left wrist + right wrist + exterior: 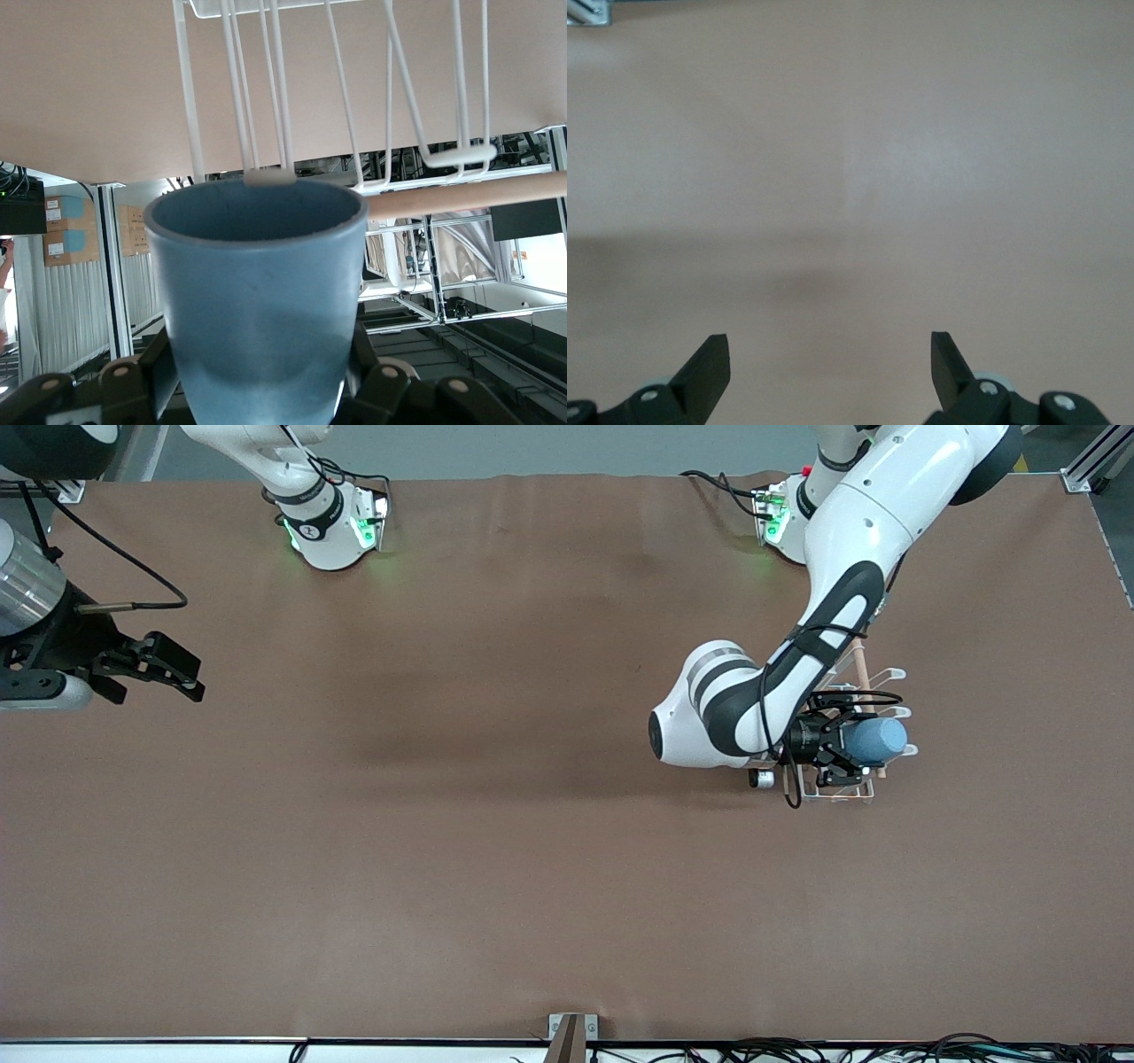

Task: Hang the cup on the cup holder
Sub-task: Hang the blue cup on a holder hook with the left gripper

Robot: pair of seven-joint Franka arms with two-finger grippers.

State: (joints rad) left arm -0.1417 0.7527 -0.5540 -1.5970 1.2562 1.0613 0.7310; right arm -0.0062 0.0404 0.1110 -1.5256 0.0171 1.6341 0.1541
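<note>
The light-blue cup is upside down in my left gripper, which is shut on it over the white wire cup holder at the left arm's end of the table. In the left wrist view the cup fills the middle, its open rim just touching the tip of a looped prong. The holder's wooden rod runs beside the rim. My arm hides much of the holder in the front view. My right gripper is open and empty, waiting over the table at the right arm's end.
The brown table spreads between the arms. A small white part of my left arm shows beside the holder's base. A bracket sits at the table edge nearest the front camera, with cables along that edge.
</note>
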